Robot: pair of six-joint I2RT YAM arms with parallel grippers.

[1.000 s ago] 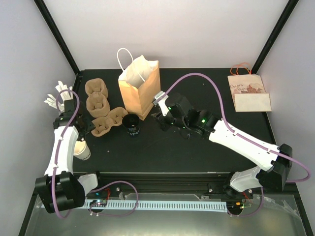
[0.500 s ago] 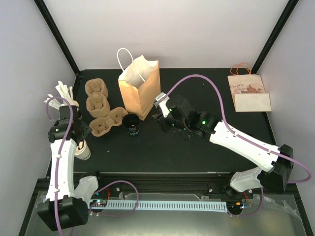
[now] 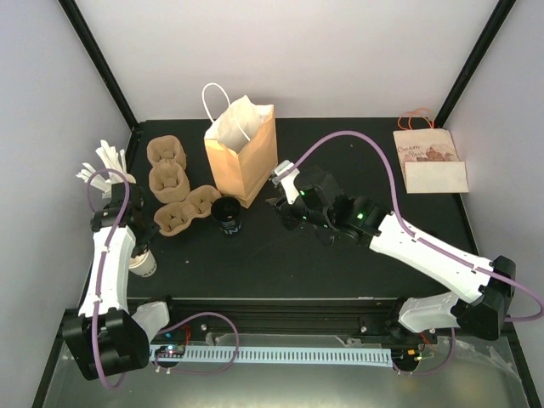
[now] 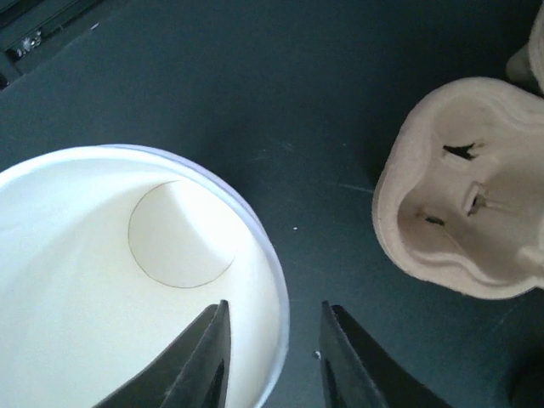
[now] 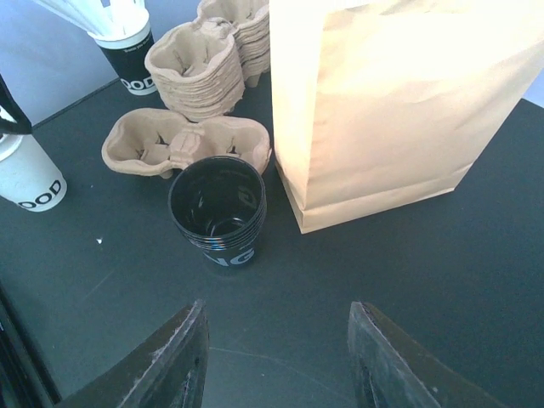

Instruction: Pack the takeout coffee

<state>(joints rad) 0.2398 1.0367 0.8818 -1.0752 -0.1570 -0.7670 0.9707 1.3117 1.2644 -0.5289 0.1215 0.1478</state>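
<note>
Far left, the left gripper (image 4: 274, 310) straddles the white cup (image 4: 110, 280) rim, one finger inside, one outside, narrow but not pinching; the cup's side reads "OOD". The right gripper (image 5: 277, 308) hangs half-open, empty, before the stacked black cups (image 5: 219, 212), whose visible lettering reads "NG", beside the paper bag (image 5: 399, 102).

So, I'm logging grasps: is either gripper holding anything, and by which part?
Nothing is gripped yet. The left gripper straddles the rim of the white cup, one finger inside, one outside, a gap showing. The right gripper is open and empty.
</note>
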